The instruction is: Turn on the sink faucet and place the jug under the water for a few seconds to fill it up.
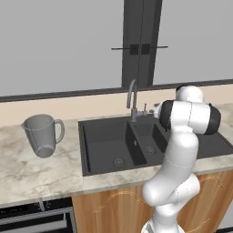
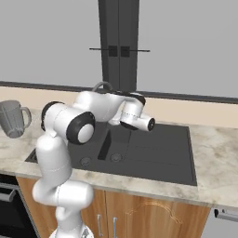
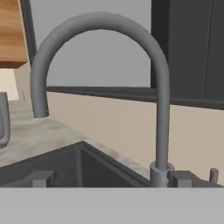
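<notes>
Sink faucet (image 3: 159,109) rises at one o'clock from the gripper (image 3: 111,179), close ahead; fingers (image 3: 41,179) spread; jug (image 1: 42,134) far at nine o'clock.

Sink (image 1: 109,150) set in the table (image 1: 27,173) ahead of you | faucet (image 1: 132,101) behind it, at the divider | jug (image 1: 43,134) on the table, well left of the sink | tool (image 3: 109,180) near the faucet's base, right of the spout.
</notes>
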